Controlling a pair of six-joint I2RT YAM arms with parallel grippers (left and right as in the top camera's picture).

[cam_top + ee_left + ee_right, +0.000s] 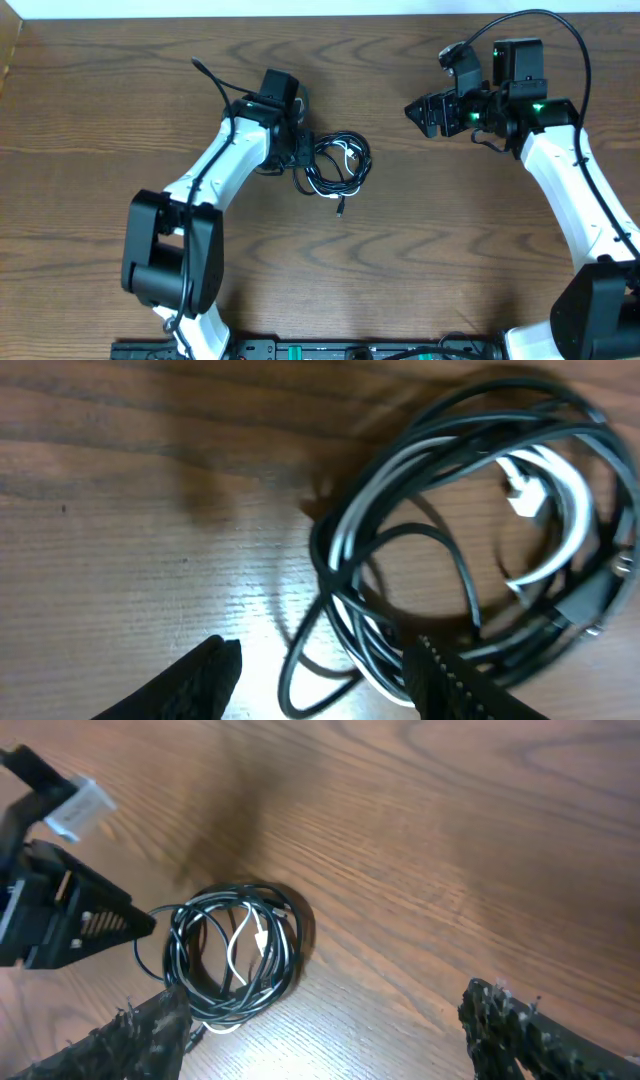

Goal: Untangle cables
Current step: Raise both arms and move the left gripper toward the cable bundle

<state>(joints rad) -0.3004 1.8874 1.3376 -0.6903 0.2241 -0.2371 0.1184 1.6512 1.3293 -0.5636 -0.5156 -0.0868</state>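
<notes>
The cables (345, 160) lie in one tangled coil near the middle of the table, several black cords and a white one looped together, with a black plug end (341, 208) trailing towards the front. My left gripper (303, 160) is low at the coil's left edge. In the left wrist view its jaws (325, 670) stand apart around a few black and white strands (345, 545), not clamped on them. My right gripper (420, 112) hovers to the right of the coil, open wide and holding nothing. The right wrist view shows the coil (285, 955) ahead of its left finger (140, 1035).
Bare wooden tabletop (450, 240) surrounds the coil on all sides. The left arm's own thick black wire (215, 80) loops over the table behind it. The robot base bar (300, 350) runs along the front edge.
</notes>
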